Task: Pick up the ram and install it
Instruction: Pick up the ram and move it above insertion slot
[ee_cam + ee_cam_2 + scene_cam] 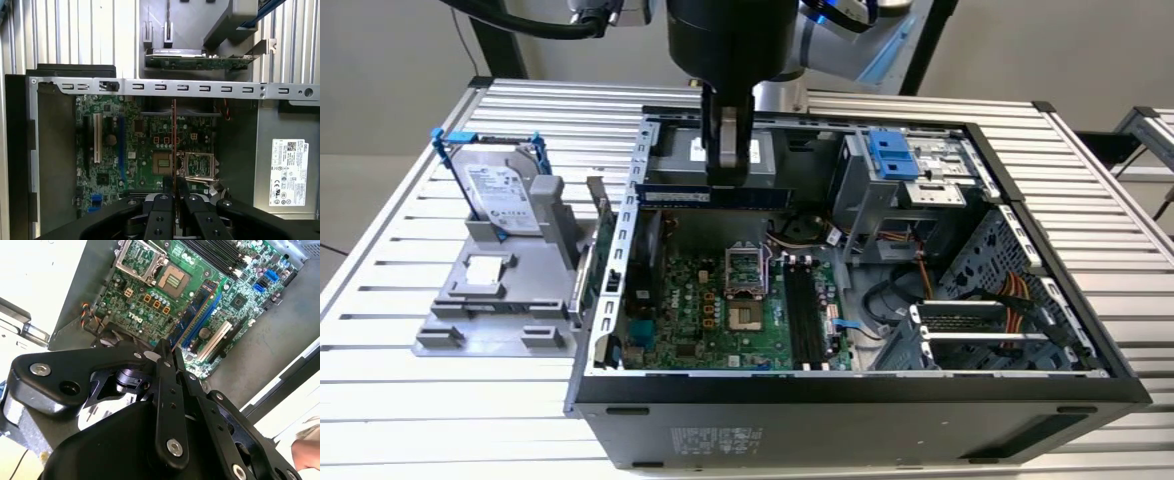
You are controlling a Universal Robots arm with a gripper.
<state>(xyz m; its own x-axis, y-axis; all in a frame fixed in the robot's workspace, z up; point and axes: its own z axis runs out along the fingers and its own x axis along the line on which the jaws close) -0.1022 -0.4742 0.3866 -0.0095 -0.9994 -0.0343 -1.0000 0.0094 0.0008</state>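
Note:
My gripper (724, 178) is shut on the ram (674, 196), a long dark stick held level in the air over the back part of the open computer case (854, 385). In the first wrist view the ram (173, 145) shows edge-on as a thin strip rising from between the black fingers (162, 207), above the motherboard (140, 150) and beside the CPU socket (200, 165). The black memory slots (803, 315) lie on the board nearer the case front, apart from the stick. The second wrist view has the closed gripper (167, 354) above the green motherboard (165, 300).
A hard drive in a blue frame (500, 190) stands on a grey fixture (494, 300) at the exterior view's left. A green expansion card (195, 62) rests beside the case wall. Drive cage (907, 170), cables (987, 300) and case rails (165, 87) surround the board.

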